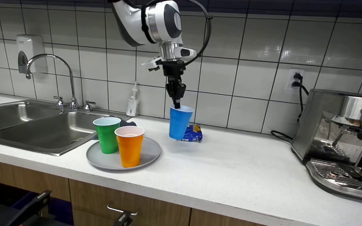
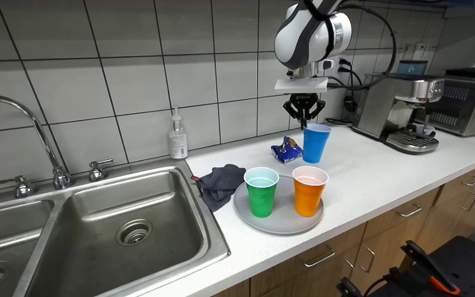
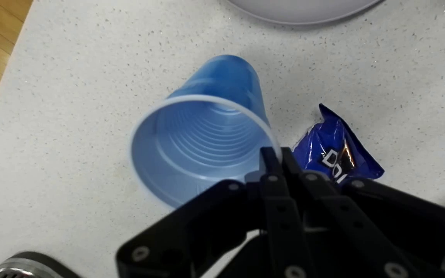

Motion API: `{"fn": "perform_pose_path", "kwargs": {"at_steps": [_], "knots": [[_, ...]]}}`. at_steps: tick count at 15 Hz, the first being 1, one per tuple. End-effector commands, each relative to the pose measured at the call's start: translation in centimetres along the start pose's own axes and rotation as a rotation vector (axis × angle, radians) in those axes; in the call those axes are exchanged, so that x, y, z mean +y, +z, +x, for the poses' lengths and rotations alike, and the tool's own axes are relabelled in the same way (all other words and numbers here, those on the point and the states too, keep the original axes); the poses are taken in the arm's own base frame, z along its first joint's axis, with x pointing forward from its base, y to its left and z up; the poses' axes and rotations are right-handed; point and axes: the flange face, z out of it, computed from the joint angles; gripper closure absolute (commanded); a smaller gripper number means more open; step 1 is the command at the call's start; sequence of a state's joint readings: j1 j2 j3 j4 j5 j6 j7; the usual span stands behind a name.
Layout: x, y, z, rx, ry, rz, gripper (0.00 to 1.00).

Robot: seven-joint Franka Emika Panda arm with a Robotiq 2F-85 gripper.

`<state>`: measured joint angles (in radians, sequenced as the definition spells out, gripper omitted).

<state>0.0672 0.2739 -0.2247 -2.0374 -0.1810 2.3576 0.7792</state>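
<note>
Over the white countertop point(image 1: 247, 166), nearer its back edge, the gripper point(image 3: 279, 158) is pinched almost fully closed on the rim of the blue cup point(image 1: 179, 125), which hangs tilted below it. In the wrist view the gripper covers part of that rim and of the blue packet point(image 3: 338, 154), whose lettering is partly hidden.

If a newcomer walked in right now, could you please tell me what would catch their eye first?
Probably the blue cup, tilted and pinched at its rim by the hand, above the counter. Next, perhaps, the green cup and orange cup, upright on the plate near the sink. A shiny packet lies on the counter near the blue cup.
</note>
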Motion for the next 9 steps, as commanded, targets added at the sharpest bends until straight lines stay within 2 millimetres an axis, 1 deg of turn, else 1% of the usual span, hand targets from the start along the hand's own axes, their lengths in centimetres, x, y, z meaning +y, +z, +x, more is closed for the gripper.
{"fn": "perform_pose_path", "kwargs": {"at_steps": [1, 5, 9], "knots": [[-0.1, -0.8, -1.9, 0.003, 0.043, -0.004, 0.99], [-1.1, -1.0, -3.4, -0.015, 0.046, 0.0, 0.99], [-3.0, -1.3, -4.3, -0.009, 0.027, 0.003, 0.99]]}}
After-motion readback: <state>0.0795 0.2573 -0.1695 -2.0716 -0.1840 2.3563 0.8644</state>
